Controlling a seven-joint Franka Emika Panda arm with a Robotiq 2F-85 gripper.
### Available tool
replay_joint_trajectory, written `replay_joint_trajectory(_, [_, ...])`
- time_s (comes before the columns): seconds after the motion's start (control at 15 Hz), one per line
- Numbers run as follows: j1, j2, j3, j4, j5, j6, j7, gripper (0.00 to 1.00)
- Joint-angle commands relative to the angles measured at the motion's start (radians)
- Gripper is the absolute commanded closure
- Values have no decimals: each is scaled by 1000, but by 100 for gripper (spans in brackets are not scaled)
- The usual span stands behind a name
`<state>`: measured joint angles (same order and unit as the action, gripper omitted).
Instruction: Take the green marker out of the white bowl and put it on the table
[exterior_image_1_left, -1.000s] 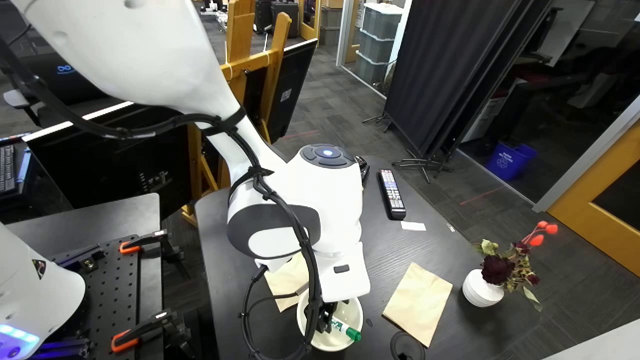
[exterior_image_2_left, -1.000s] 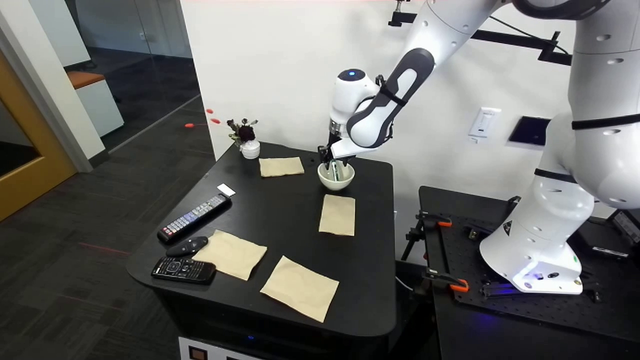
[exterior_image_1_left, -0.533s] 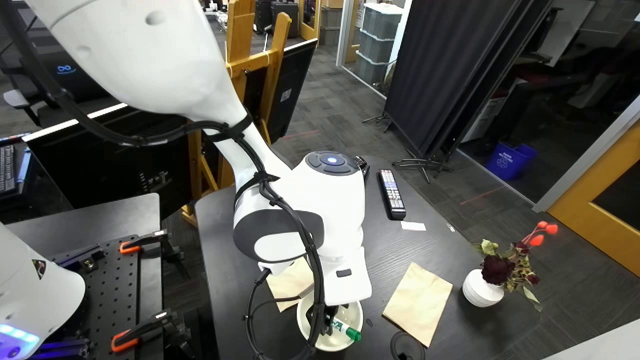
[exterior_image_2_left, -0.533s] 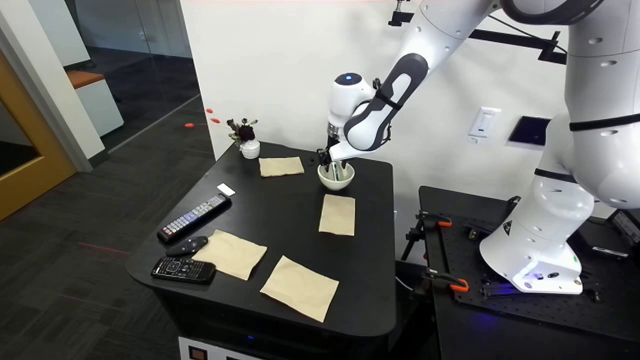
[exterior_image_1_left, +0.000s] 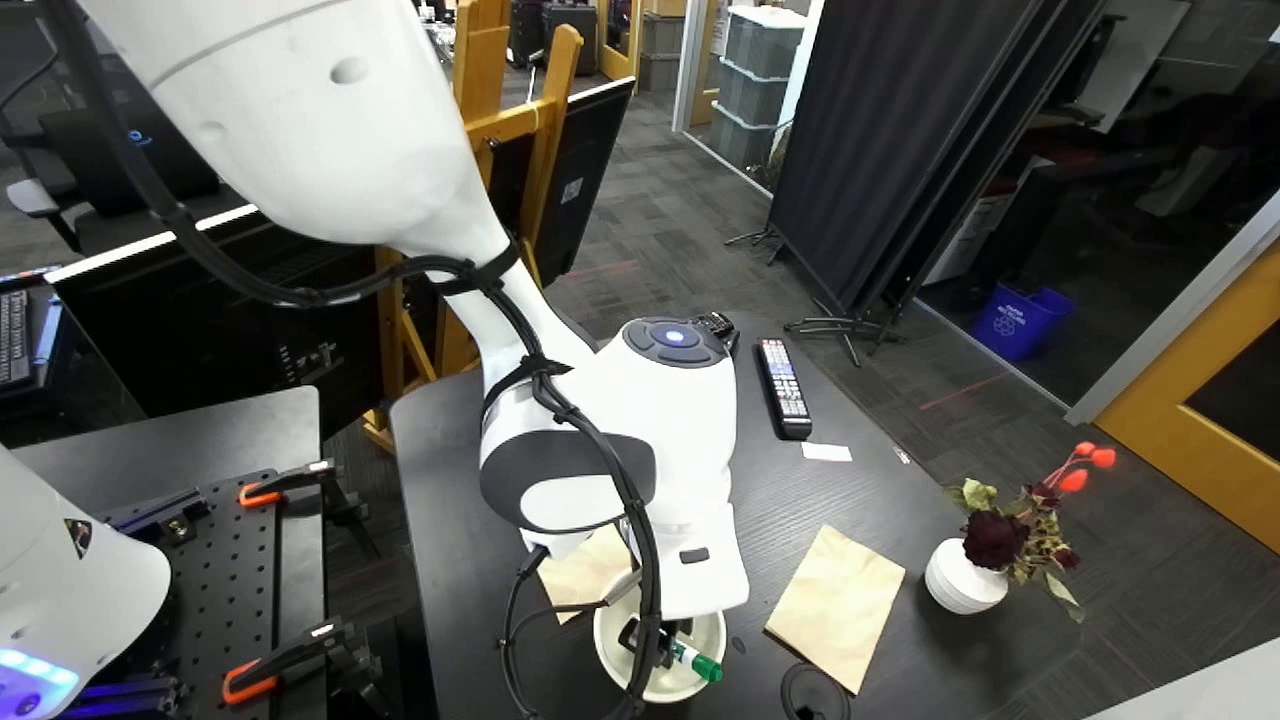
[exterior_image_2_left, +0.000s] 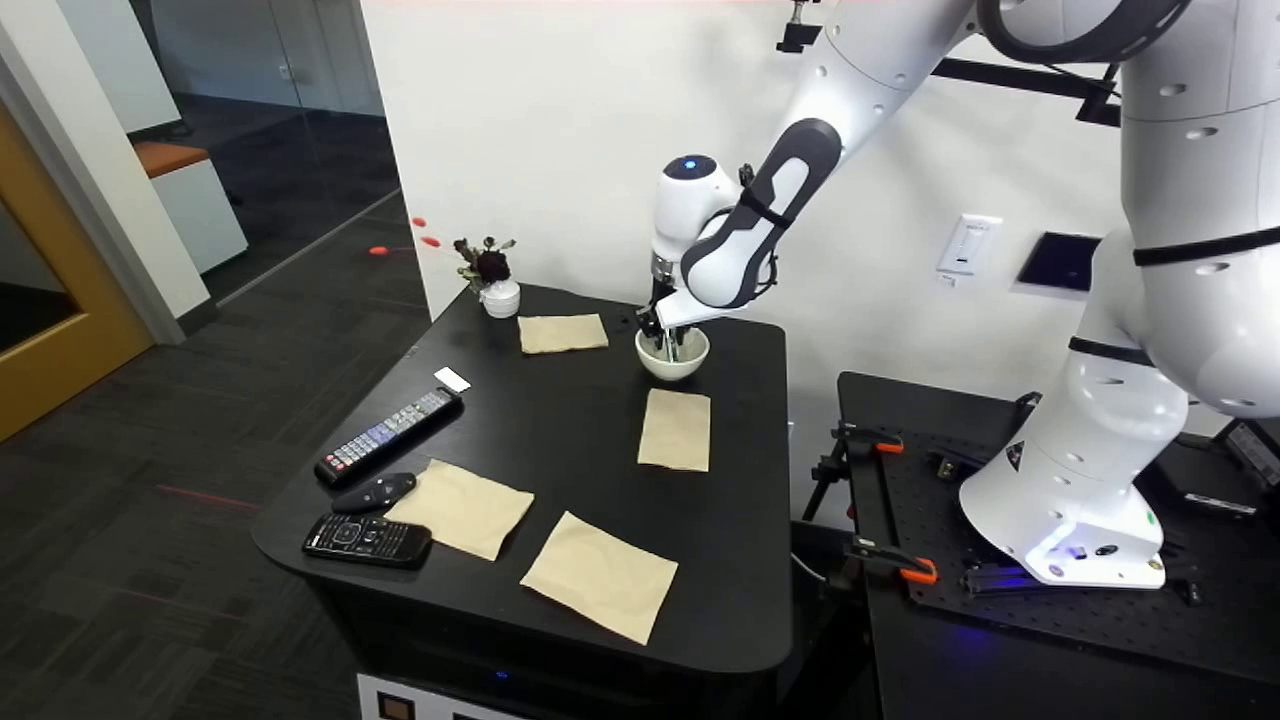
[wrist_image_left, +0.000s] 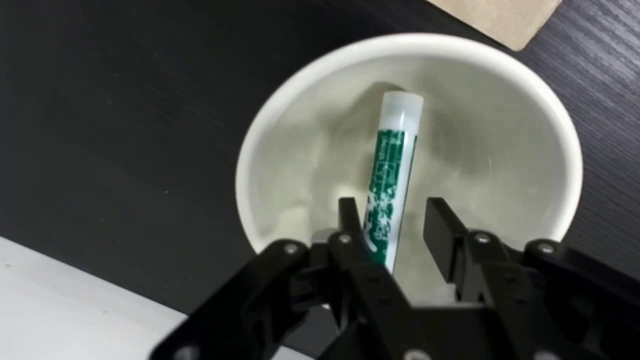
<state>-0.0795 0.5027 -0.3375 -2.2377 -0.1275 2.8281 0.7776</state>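
Fingers (wrist_image_left: 443, 232) parted; green marker (wrist_image_left: 391, 177) between, inside white bowl (wrist_image_left: 520, 145).

Wrist view: marker (wrist_image_left: 387, 170) is sitting in bowl (wrist_image_left: 525, 155), mid-frame, between fingers (wrist_image_left: 442, 230) of gripper (wrist_image_left: 393, 206). In an exterior view, bowl is standing on table (exterior_image_2_left: 570, 420) near frame centre, paper (exterior_image_2_left: 675, 430) just below, vase (exterior_image_2_left: 500, 298) upper left, three remotes (exterior_image_2_left: 375, 493) lower left.

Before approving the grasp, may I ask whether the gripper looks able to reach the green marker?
Probably yes: the gripper is open, seemingly astride the green marker in the white bowl, nothing visible blocking.
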Motion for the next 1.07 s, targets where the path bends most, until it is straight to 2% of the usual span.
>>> replay_joint_trajectory(0.0, [25, 12, -22, 30, 37, -40, -46, 91])
replay_joint_trajectory(0.07, [33, 12, -31, 35, 31, -48, -42, 98])
replay_joint_trajectory(0.13, [35, 6, -33, 37, 29, -57, -43, 99])
replay_joint_trajectory(0.2, [48, -4, -47, 35, 17, -66, -39, 95])
replay_joint_trajectory(0.67, [196, -198, -184, -51, -114, -52, 3, 95])
replay_joint_trajectory(0.87, [204, -309, -145, -83, -145, -55, -11, 95])
replay_joint_trajectory(1.0, [178, -366, -67, -100, -115, -64, -44, 95])
